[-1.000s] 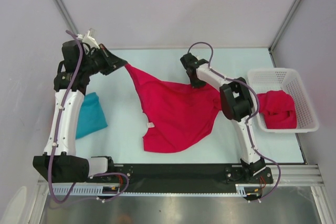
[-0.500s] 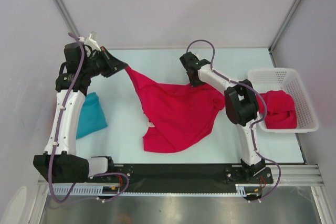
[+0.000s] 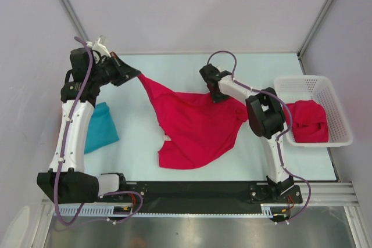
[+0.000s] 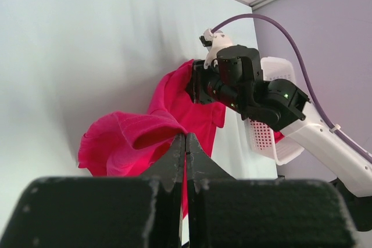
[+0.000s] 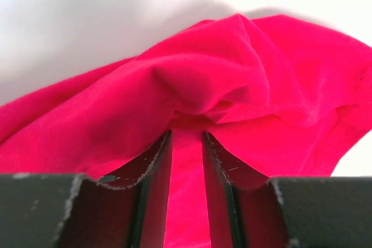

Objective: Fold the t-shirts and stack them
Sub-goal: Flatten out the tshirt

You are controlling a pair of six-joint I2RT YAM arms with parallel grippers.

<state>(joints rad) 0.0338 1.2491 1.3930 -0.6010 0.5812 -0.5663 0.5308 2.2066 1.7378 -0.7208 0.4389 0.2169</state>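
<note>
three shirts: two crimson and one teal, all in sight from the top camera.
spread crimson shirt [image 3: 195, 123]: lying mid-table, loose and rumpled. one corner is pulled out to a point toward the far left, and the far edge is bunched under the right arm.
left gripper [image 3: 136, 74]: clamped tight on that far-left corner. from the left wrist camera the fingers [image 4: 174, 154] meet with no gap, and the red cloth runs away from their tips.
right gripper [image 3: 216, 93]: down on the shirt's far edge, right of centre. the right wrist camera shows its fingers [image 5: 154, 169] a narrow gap apart. there's red fabric between them and a fold puckered up at the tips, but it isn't gripping the shirt yet.
teal shirt [image 3: 100, 127]: on the table at the left, partly hidden behind the left arm, well apart from the spread one.
second crimson shirt [image 3: 308, 121]: heaped inside the white basket [image 3: 334, 100], pressed toward its left side.
basket spot: right edge of the table [image 3: 174, 62], just beside the right arm's elbow.
spread shirt's label: a small pale tag shows at the neckline, on the left edge of the cloth.
</note>
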